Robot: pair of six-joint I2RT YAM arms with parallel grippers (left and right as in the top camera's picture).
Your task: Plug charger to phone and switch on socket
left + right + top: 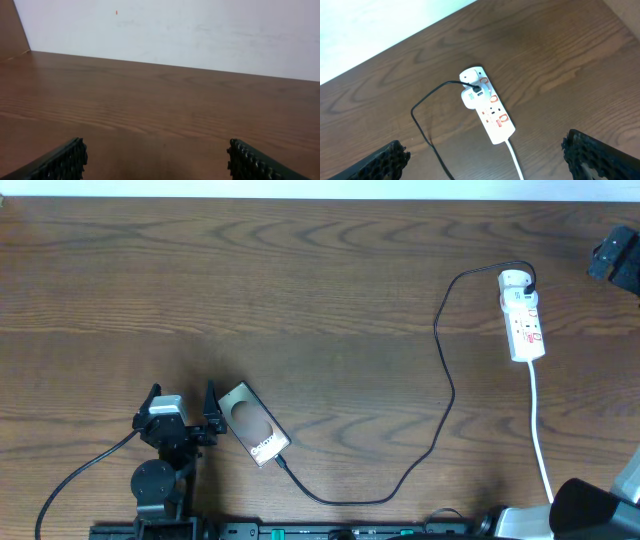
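**Operator:** How do your grippers stand?

**Me:** My left gripper [181,392] sits low near the front left edge of the dark brown wooden table [300,300]. Its jaws are spread wide with nothing between them. Its wrist view shows only bare wood and a pale wall [200,30] beyond my two black ribbed fingers [65,162]. My right gripper [485,142] is also wide open and empty, and it hangs above the far right part of the table.

**Operator:** Where is the phone?

**Me:** The small flat pale rectangular phone [253,423] lies face up and turned diagonally. It is just to the right of my left gripper's right finger, outside the jaws. I can't tell whether finger and phone touch.

**Operator:** And the charger?

**Me:** The long thin black charger cable [452,385] leaves the phone's near end and loops toward the table's front edge. From there it climbs away to the right, up to the white elongated power-strip socket [487,112]. Its black plug sits in the strip, right beside the round white plug [471,76] at the far end. At the phone, the tip meets the edge, but it is too small for me to say whether it is seated.

**Operator:** The socket itself?

**Me:** It lies flat at the far right, under my right gripper. Its white cord [540,430] trails back toward the front edge. I can see red marks on its face, but I can't read the switch position.
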